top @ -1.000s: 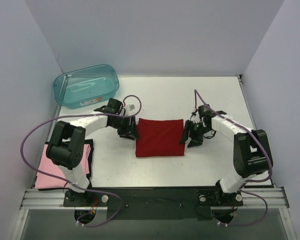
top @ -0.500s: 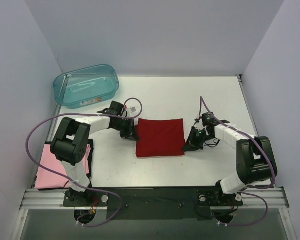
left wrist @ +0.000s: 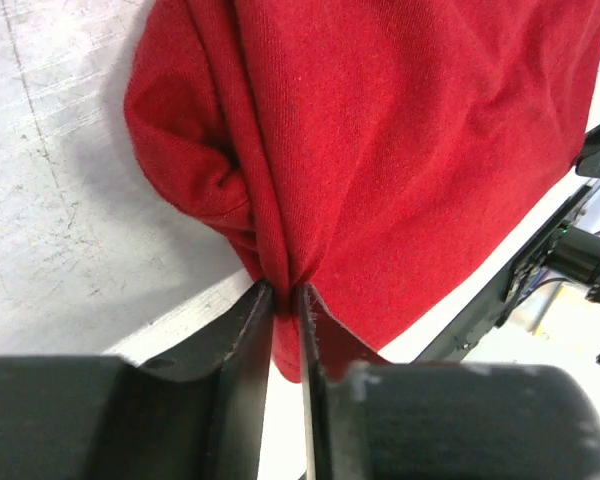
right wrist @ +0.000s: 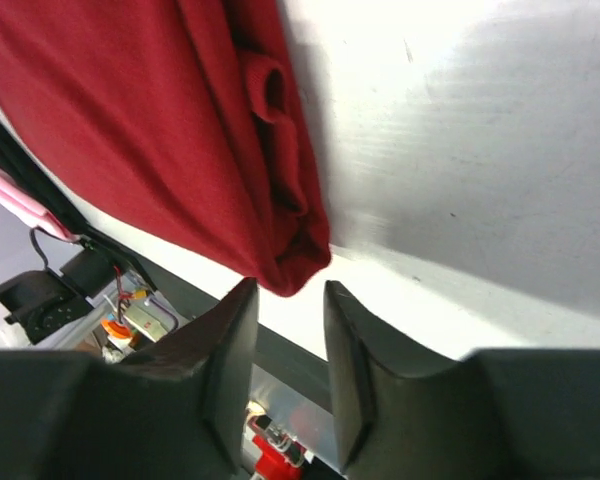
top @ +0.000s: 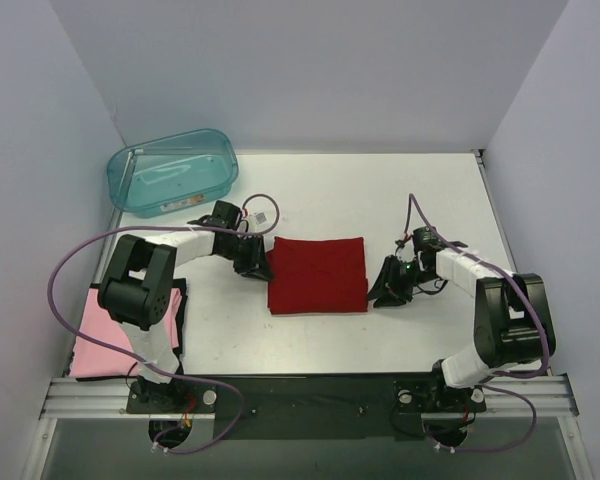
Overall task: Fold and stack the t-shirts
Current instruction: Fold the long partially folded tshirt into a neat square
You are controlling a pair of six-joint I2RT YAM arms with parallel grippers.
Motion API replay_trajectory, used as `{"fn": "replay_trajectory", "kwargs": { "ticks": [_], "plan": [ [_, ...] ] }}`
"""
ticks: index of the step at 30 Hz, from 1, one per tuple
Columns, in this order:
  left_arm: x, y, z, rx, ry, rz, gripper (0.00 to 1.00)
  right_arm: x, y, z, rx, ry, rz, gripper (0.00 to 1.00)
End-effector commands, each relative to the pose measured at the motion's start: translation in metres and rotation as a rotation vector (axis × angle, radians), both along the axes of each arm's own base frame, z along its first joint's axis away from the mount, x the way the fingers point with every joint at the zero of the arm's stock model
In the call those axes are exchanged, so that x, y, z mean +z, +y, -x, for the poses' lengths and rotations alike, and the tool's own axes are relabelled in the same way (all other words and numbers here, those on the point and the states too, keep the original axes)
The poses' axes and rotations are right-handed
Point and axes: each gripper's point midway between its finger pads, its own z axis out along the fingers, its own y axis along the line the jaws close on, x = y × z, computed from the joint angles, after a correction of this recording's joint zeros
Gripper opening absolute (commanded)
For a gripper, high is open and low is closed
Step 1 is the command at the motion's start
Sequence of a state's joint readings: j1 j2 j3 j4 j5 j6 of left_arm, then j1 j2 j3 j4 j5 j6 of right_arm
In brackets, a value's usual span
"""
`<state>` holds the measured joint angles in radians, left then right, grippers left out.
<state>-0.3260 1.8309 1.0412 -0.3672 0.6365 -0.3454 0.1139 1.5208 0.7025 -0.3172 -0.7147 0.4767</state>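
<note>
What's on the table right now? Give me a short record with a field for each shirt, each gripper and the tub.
dark red t-shirt: folded into a rectangle, lying mid-table between the two arms
pale pink t-shirt: at the near left edge, partly hidden by the left arm
left gripper: shut, pinching the red shirt's left edge
right gripper: jaws apart at the red shirt's right corner, not clamping it
teal tub: far left corner, apart from both shirts
stack: already begun at the near left
</note>
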Motion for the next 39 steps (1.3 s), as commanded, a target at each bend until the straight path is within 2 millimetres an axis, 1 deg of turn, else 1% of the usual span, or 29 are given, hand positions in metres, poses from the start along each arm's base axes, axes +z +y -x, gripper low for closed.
{"fn": "replay_trajectory", "kwargs": {
  "ticks": [1,2,3,4,5,6,7,8,9,10,11,12,13,15,19,21,22,23,24,25,26,27,28,29,32,33,35,39],
  "plan": [
    [0.029,-0.001,-0.017,-0.032,-0.085,0.025,0.36,0.026,-0.008,-0.024,0.038,-0.083,0.009,0.34],
    [0.033,0.001,-0.025,-0.022,-0.101,0.022,0.43,0.032,-0.012,-0.038,0.028,-0.119,0.025,0.35],
    [0.034,0.003,-0.032,-0.01,-0.118,0.01,0.45,0.034,-0.014,-0.045,0.026,-0.131,0.033,0.37],
    [0.04,0.006,-0.045,0.009,-0.148,0.007,0.47,0.041,-0.014,-0.061,0.031,-0.163,0.039,0.38],
    [0.038,0.008,-0.052,0.023,-0.159,-0.004,0.48,0.043,-0.013,-0.071,0.036,-0.181,0.042,0.39],
    [0.037,0.008,-0.062,0.032,-0.181,-0.014,0.48,0.044,-0.013,-0.084,0.037,-0.192,0.048,0.4],
    [0.036,0.007,-0.066,0.037,-0.184,-0.018,0.49,0.048,-0.014,-0.1,0.032,-0.226,0.067,0.41],
    [0.033,0.003,-0.071,0.037,-0.187,-0.01,0.49,0.039,-0.015,-0.107,0.03,-0.207,0.081,0.42],
    [0.032,0.0,-0.074,0.042,-0.18,-0.003,0.49,0.041,-0.015,-0.12,0.025,-0.233,0.091,0.42],
    [0.028,-0.003,-0.079,0.043,-0.181,-0.005,0.5,0.031,-0.015,-0.124,0.022,-0.213,0.095,0.42],
    [0.026,-0.006,-0.081,0.042,-0.18,-0.005,0.5,0.033,-0.012,-0.136,0.016,-0.238,0.089,0.43],
    [0.02,-0.008,-0.084,0.044,-0.173,-0.016,0.51,0.024,-0.01,-0.138,0.013,-0.213,0.085,0.43],
    [0.017,-0.009,-0.086,0.046,-0.166,-0.014,0.51,0.025,-0.005,-0.145,0.018,-0.226,0.073,0.42],
    [0.012,-0.012,-0.09,0.045,-0.156,-0.009,0.51,0.011,0.003,-0.149,0.035,-0.194,0.06,0.43],
    [0.007,-0.025,-0.092,0.028,-0.147,-0.004,0.51,0.004,0.022,-0.156,0.041,-0.194,0.016,0.42],
    [0.004,-0.03,-0.094,0.023,-0.147,0.001,0.5,0.0,0.026,-0.16,0.031,-0.195,0.001,0.41],
    [0.003,-0.031,-0.094,0.024,-0.143,0.003,0.48,-0.002,0.026,-0.16,0.023,-0.187,0.003,0.38],
    [0.002,-0.032,-0.097,0.03,-0.143,0.005,0.4,-0.007,0.025,-0.162,0.019,-0.181,0.009,0.34],
    [-0.001,-0.033,-0.096,0.033,-0.131,0.006,0.35,-0.008,0.024,-0.162,0.016,-0.175,0.011,0.22],
    [-0.002,-0.033,-0.096,0.038,-0.124,0.008,0.19,-0.01,0.023,-0.163,0.011,-0.172,0.013,0.17],
    [-0.004,-0.032,-0.096,0.039,-0.119,0.006,0.12,-0.012,0.02,-0.163,0.002,-0.165,0.014,0.07],
    [-0.005,-0.03,-0.096,0.045,-0.12,0.007,0.0,-0.014,0.018,-0.162,-0.004,-0.161,0.021,0.04],
    [-0.005,-0.027,-0.098,0.054,-0.122,0.008,0.0,-0.014,0.013,-0.162,-0.017,-0.158,0.027,0.0],
    [-0.005,-0.025,-0.1,0.062,-0.125,0.005,0.0,-0.014,0.01,-0.163,-0.026,-0.158,0.032,0.0],
    [-0.007,-0.004,-0.112,0.116,-0.152,-0.042,0.0,-0.013,-0.006,-0.166,-0.07,-0.16,0.053,0.0],
    [-0.006,0.0,-0.115,0.125,-0.162,-0.049,0.0,-0.014,-0.01,-0.165,-0.078,-0.157,0.055,0.0],
    [-0.006,0.006,-0.119,0.128,-0.177,-0.061,0.0,-0.011,-0.013,-0.167,-0.081,-0.164,0.052,0.0],
    [-0.004,0.006,-0.118,0.119,-0.179,-0.057,0.0,-0.01,-0.011,-0.168,-0.077,-0.165,0.035,0.0]
  ]
}}
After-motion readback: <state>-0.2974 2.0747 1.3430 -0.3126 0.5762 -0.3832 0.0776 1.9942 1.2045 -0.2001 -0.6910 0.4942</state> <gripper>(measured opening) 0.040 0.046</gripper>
